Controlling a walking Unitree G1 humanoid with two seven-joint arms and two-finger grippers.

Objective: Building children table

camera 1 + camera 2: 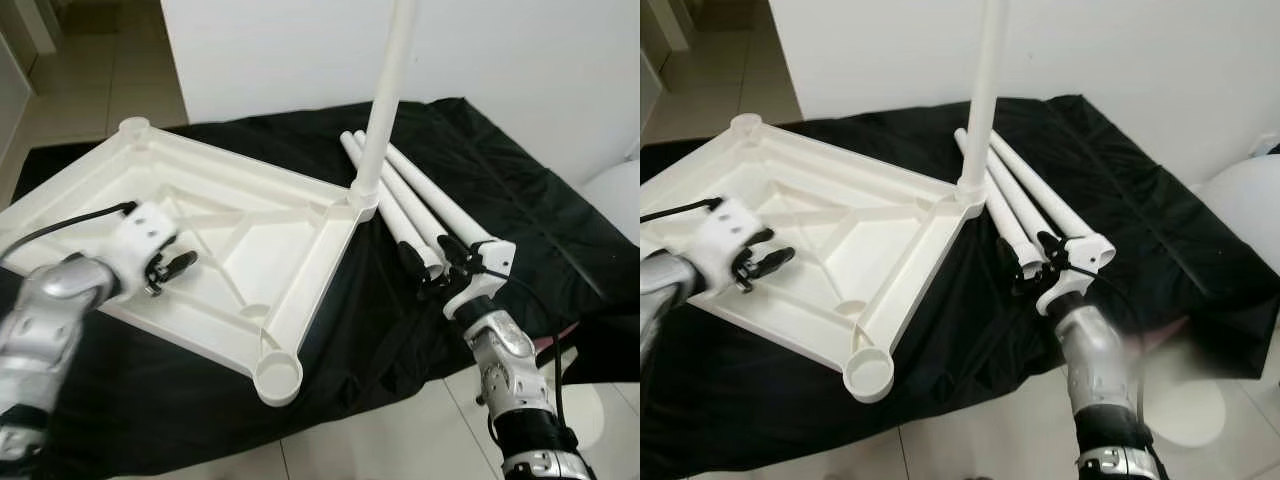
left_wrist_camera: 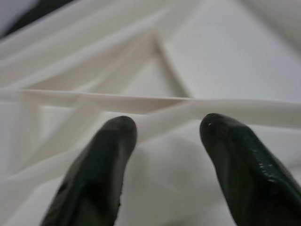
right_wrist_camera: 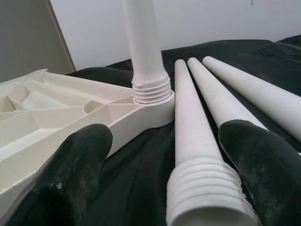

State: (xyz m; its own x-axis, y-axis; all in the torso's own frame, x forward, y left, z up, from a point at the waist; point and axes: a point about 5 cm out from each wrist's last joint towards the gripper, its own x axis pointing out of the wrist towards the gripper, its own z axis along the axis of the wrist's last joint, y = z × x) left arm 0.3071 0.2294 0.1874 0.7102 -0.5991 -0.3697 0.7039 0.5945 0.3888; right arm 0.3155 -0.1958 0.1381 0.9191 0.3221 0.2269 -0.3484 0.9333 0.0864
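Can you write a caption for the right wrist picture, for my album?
Open right gripper reaching for a loose threaded table leg, beside the tabletop with one leg fitted.

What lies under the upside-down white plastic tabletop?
A black cloth spread on the tiled floor lies under the white plastic tabletop. Whatever is beneath the tabletop's middle is covered.

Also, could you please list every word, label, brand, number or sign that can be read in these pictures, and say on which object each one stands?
There is no readable text.
The upturned white tabletop, the upright leg, the three loose legs and the black cloth are plain.
The left gripper and the right gripper carry no readable marking.
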